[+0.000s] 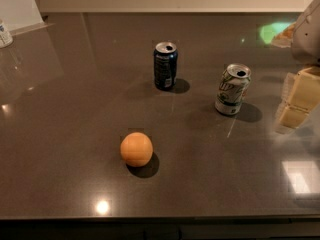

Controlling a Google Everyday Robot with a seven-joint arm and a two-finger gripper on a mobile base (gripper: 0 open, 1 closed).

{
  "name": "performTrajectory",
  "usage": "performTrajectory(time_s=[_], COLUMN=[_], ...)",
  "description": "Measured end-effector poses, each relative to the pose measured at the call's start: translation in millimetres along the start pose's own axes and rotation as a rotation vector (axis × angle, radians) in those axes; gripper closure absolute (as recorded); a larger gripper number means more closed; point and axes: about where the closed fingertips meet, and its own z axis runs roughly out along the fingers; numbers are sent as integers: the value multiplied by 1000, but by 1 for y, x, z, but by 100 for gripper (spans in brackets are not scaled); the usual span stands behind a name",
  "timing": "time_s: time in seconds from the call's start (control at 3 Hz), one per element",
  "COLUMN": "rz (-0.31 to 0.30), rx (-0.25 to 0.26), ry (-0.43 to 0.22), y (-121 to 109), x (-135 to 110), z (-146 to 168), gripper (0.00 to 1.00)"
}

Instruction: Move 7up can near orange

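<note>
The 7up can [232, 89], silver-white with green markings and an open metal top, stands upright on the dark countertop at the right of centre. The orange [136, 149] lies on the counter nearer the front, well to the left of the can and apart from it. My gripper [300, 101], with cream-coloured parts, comes in from the right edge. It is just to the right of the 7up can, higher than the can's top, and does not touch it. It holds nothing that I can see.
A dark blue can [165, 65] stands upright behind the orange, left of the 7up can. A white container [4, 33] sits at the far left edge. The countertop's front edge [150, 218] runs along the bottom.
</note>
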Motion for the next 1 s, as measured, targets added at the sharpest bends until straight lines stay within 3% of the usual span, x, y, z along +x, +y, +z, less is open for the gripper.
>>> performTrajectory(time_s=[0.33, 1.0], rz=[13, 83], rx=[9, 15], ry=[-10, -150], y=[-7, -47], x=[-1, -3], z=[6, 31], gripper=[0, 0])
